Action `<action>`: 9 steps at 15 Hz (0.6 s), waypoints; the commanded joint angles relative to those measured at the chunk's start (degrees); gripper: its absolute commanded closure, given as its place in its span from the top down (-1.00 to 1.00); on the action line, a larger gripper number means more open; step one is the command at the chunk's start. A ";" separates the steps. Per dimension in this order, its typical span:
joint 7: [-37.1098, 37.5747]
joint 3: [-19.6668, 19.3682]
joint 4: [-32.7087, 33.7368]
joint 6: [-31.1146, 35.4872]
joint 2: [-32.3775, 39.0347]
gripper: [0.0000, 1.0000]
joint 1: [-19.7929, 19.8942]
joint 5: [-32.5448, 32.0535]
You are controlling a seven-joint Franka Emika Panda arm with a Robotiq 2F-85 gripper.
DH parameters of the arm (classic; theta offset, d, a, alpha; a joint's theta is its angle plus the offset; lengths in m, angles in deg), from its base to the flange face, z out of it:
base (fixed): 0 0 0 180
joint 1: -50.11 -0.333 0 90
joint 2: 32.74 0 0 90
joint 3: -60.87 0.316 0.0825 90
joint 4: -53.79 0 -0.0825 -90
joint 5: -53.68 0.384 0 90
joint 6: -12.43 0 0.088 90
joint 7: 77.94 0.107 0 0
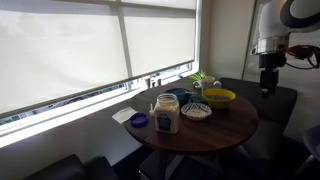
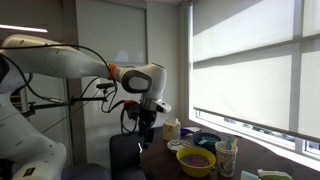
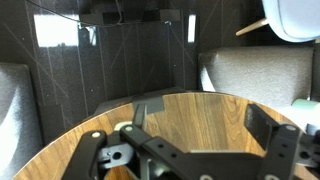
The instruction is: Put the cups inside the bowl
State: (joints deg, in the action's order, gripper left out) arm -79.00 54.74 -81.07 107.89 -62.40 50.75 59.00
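In an exterior view the white bowl with a dark blue pattern (image 1: 196, 110) sits on the round wooden table (image 1: 205, 130), right of the jar. A dark teal cup (image 1: 181, 97) stands behind it and a pale greenish-white cup (image 1: 200, 84) stands further back by the window. My gripper (image 1: 267, 78) hangs above the table's far right edge, well away from the cups. In the wrist view its fingers (image 3: 200, 118) are spread wide over bare wood with nothing between them. It also shows in an exterior view (image 2: 147, 125), left of the yellow bowl.
A tall clear jar, a flat blue disc (image 1: 139, 120), a white napkin (image 1: 123, 115) and a plain yellow bowl (image 1: 219, 97) share the table. Dark chairs (image 1: 270, 105) surround it. The window wall runs behind.
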 commanded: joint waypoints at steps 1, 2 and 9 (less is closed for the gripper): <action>-0.41 0.81 0.05 1.58 -0.23 1.00 0.89 1.02; -0.80 0.90 0.43 6.47 -0.44 1.00 0.48 2.09; -6.74 2.17 7.58 37.28 11.39 1.00 -1.48 0.71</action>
State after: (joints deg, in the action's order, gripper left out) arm -83.07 56.74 -77.16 134.36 -58.03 49.72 59.61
